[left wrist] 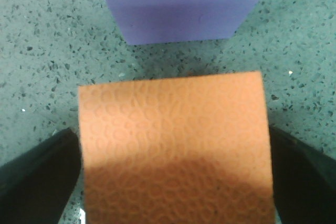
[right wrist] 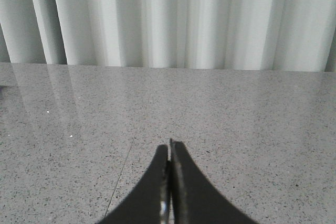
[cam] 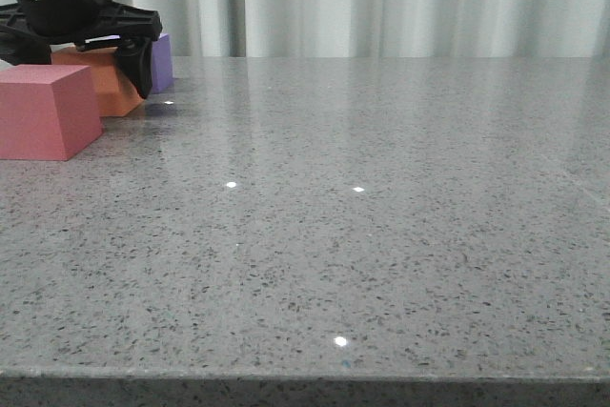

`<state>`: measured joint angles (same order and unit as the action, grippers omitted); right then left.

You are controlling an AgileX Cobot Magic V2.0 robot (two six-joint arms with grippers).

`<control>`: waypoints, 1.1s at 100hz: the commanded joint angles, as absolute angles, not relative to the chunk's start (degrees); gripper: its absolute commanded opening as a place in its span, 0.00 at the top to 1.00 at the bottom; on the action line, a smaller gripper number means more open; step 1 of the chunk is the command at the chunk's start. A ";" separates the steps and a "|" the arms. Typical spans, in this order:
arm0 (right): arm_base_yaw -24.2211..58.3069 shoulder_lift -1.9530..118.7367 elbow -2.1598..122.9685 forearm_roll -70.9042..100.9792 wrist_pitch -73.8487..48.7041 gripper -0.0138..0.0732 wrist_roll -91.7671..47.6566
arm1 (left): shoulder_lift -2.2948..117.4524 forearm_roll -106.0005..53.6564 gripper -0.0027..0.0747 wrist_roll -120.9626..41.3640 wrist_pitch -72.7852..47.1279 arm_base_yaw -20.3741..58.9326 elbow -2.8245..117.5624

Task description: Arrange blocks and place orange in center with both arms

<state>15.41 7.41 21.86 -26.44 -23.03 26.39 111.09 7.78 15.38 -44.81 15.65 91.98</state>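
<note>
The left gripper (left wrist: 173, 182) straddles the orange cube (left wrist: 173, 150), one dark finger at each side face. In the left wrist view the fingers sit against or just beside the cube's edges, so it looks held or nearly so; whether it presses firmly cannot be told. In the front view the orange cube (cam: 107, 83) rests at the far left of the speckled surface (cam: 381, 235), partly hidden by the gripper, with the purple cube (cam: 162, 61) just behind it and the pinkish-red cube (cam: 46, 110) nearer the camera, close beside it.

The step in hand appears to be setting the orange cube down between the other two and letting go. Doing it well likely means opening the fingers clear of the cube's faces, lifting the empty gripper straight up before travelling, and keeping clear of the purple cube (left wrist: 184, 3), which lies near.

The right gripper (right wrist: 169, 182) hovers over bare surface, fingers pressed together, holding nothing.

No containers are in view.
</note>
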 commanded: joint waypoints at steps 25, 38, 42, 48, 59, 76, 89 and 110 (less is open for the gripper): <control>14.99 8.09 23.19 -27.93 -18.89 0.97 26.26 | 101.01 8.04 0.13 15.43 -43.30 15.59 93.91; 14.99 8.09 23.19 -27.93 -18.89 0.97 26.26 | 96.01 9.92 0.13 15.43 -44.78 15.59 93.37; 14.99 8.09 23.19 -27.93 -18.89 0.97 26.26 | 94.06 10.59 0.13 15.43 -44.54 15.59 92.48; 14.99 8.09 23.19 -27.93 -18.89 0.97 26.26 | 90.71 11.29 0.13 15.43 -43.37 15.59 90.36; 14.99 8.09 23.19 -27.93 -18.89 0.97 26.26 | 84.34 11.39 0.13 15.43 -40.86 15.59 84.88; 14.99 8.09 23.19 -27.93 -18.89 0.97 26.26 | 73.44 11.26 0.13 15.43 -35.98 15.59 73.13; 14.99 8.09 23.19 -27.93 -18.89 0.97 26.26 | 64.11 11.26 0.13 15.43 -31.09 15.59 62.51; 14.99 8.09 23.19 -27.93 -18.89 0.97 26.26 | 50.18 10.89 0.14 15.43 -25.87 15.59 48.17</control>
<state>15.41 7.41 21.86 -26.44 -23.03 26.42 56.03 10.81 15.38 -32.10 15.62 51.66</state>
